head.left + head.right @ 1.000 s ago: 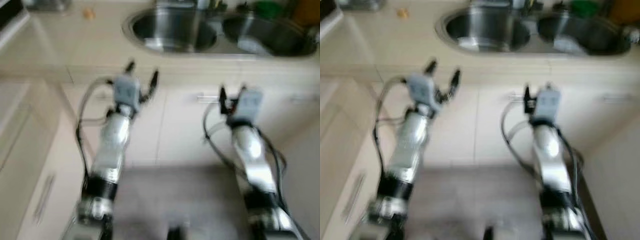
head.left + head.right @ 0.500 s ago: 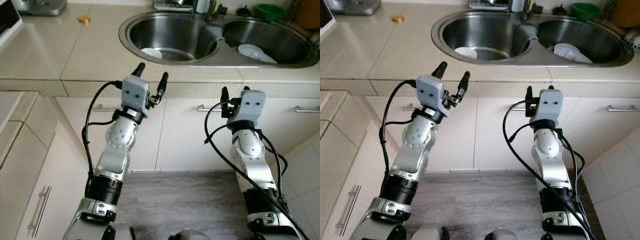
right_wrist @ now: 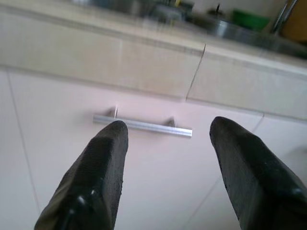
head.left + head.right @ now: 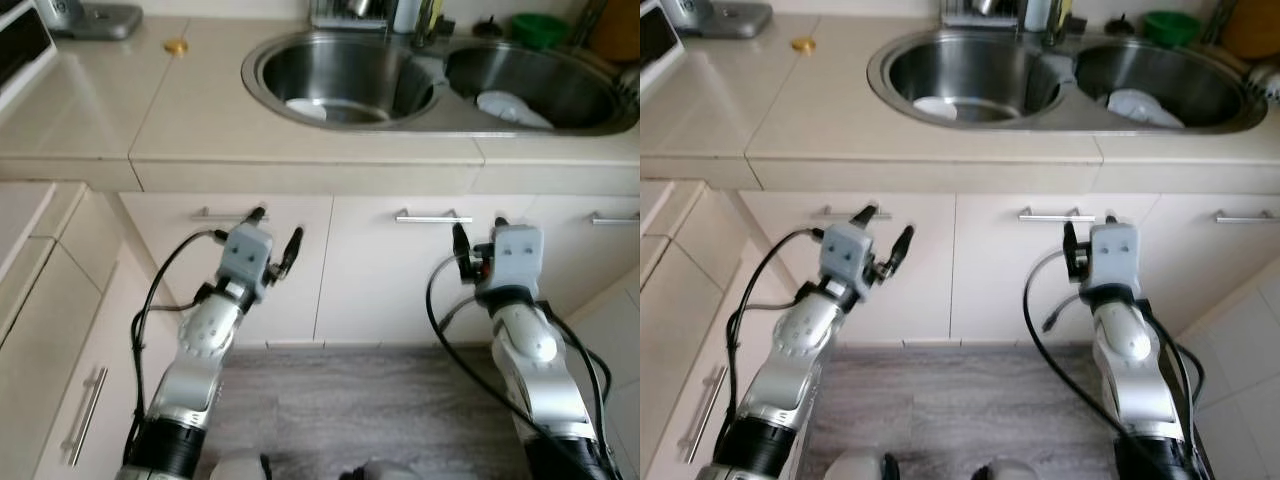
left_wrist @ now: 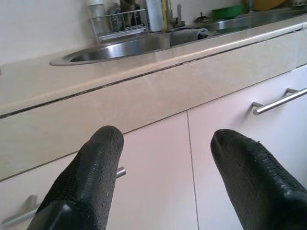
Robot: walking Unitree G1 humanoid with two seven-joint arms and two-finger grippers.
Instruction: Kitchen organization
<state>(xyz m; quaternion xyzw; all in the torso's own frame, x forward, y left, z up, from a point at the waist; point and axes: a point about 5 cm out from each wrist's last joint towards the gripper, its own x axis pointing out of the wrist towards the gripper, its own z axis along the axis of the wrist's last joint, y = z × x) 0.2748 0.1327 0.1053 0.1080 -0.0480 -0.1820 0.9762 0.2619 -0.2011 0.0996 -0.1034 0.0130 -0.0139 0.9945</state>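
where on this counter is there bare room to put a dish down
Widest free patch: the beige counter left of the left sink basin, bordered by the small gold lid at the back. Crowded: both basins hold white dishes, and bottles cluster behind the faucet.

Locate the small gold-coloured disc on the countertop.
In the left eye view the gold disc lies on the beige countertop at the robot's far left, between the left sink basin and a grey appliance base.
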